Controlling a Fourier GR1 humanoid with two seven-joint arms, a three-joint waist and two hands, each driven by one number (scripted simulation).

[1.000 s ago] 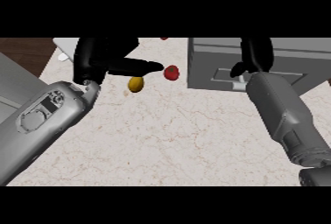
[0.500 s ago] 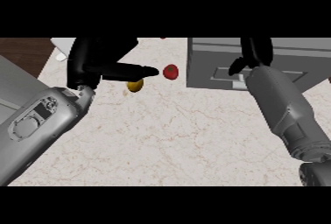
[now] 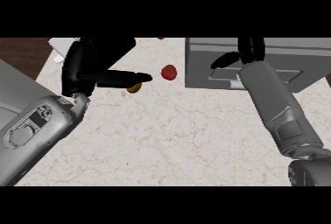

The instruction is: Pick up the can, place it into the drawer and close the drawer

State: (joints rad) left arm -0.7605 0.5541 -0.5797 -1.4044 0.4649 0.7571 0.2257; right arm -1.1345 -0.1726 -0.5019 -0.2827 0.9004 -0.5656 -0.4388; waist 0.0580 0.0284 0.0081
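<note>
The grey drawer unit (image 3: 284,52) stands at the back right of the counter, with a lighter front panel (image 3: 223,75) facing me. My right hand (image 3: 249,48) is over it, thumb pointing left, its upper part cut off by the view's top. No can shows plainly; the hand may hide it. My left hand (image 3: 87,65) is at the back left, fingers up and thumb (image 3: 126,78) stretched to the right, holding nothing.
A small red rounded thing (image 3: 169,72) lies just left of the drawer unit. A yellow-brown thing (image 3: 134,88) peeks out below my left thumb. A white object (image 3: 61,45) sits at the counter's back left corner, beside dark wood (image 3: 22,54).
My left hand has sunk a little, and its thumb now covers more of the yellow-brown thing. My right hand has shifted slightly over the drawer unit. The red thing has stayed put.
</note>
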